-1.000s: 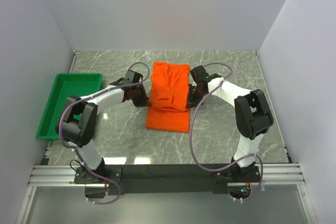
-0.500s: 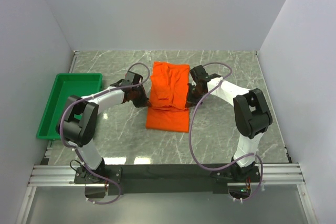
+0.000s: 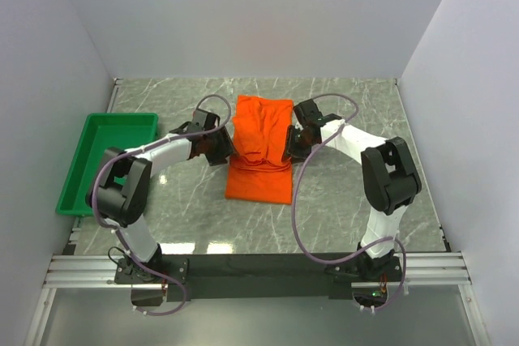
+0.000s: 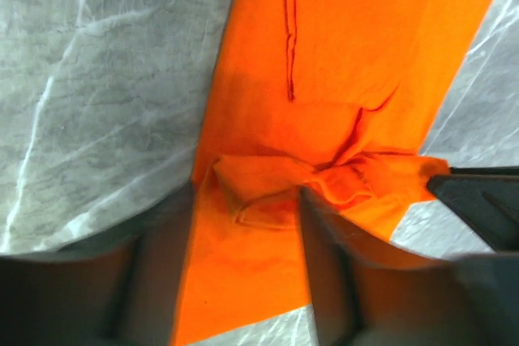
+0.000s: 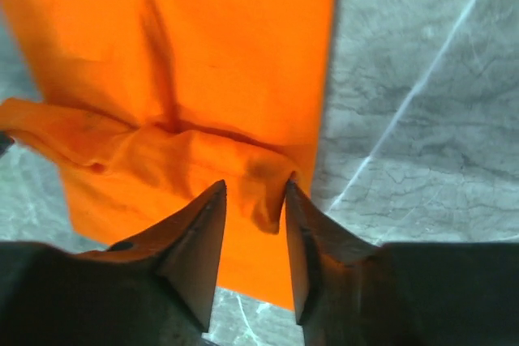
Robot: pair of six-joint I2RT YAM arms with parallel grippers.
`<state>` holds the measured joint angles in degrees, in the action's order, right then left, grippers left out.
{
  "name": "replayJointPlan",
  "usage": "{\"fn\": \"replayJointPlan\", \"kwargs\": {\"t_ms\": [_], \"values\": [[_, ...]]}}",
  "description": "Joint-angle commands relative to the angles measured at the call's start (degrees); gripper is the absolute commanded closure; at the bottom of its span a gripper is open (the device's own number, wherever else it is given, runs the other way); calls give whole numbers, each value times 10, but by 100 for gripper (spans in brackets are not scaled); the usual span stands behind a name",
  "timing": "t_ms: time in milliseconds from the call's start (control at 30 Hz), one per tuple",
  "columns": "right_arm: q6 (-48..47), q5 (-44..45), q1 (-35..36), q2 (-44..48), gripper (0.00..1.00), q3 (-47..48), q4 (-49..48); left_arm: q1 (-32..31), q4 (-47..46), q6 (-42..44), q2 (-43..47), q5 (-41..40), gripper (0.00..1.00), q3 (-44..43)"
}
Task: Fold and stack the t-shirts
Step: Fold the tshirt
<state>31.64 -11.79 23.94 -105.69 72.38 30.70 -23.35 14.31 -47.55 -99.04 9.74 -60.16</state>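
The orange t-shirt (image 3: 259, 147) lies in the middle of the marble table, its far part doubled toward me over the near part, with a wrinkled folded edge (image 4: 324, 176) across its width. My left gripper (image 3: 225, 154) sits at the left end of that edge, and my right gripper (image 3: 289, 151) at the right end. In the left wrist view the left gripper (image 4: 243, 200) is open, with flat cloth lying between its fingers. The right gripper (image 5: 255, 185) is also open; a loose corner of cloth (image 5: 263, 200) hangs between its jaws and brushes one finger.
A green tray (image 3: 122, 117) stands at the left edge of the table. White walls close in the table at the back and on both sides. Cables loop over both arms near the shirt.
Both grippers have gone from shut to open at the ends of the folded edge, letting go of the cloth. The shirt's upper layer now rests on the lower one.
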Motion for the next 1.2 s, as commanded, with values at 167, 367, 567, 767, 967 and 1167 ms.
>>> {"fn": "replayJointPlan", "kwargs": {"t_ms": [167, 367, 567, 767, 967, 1167], "values": [[-39, -30, 2, 158, 53, -54, -107, -11, 4, -11, 145, -24, 13, 39], [-61, -75, 41, 171, 58, -101, -153, -70, 3, -32, 225, -57, 42, 104], [-70, -163, 63, 102, 65, -103, -192, -111, -38, -52, 184, -52, 78, 147], [-84, -227, 72, 17, 68, -85, -221, -119, -69, -63, 131, -49, 88, 168], [-109, -218, 56, -53, 69, -37, -211, -120, -75, -62, 90, -42, 90, 179], [-101, -225, -18, -113, 69, 40, -203, -120, -76, -61, 68, -38, 92, 194]]}}
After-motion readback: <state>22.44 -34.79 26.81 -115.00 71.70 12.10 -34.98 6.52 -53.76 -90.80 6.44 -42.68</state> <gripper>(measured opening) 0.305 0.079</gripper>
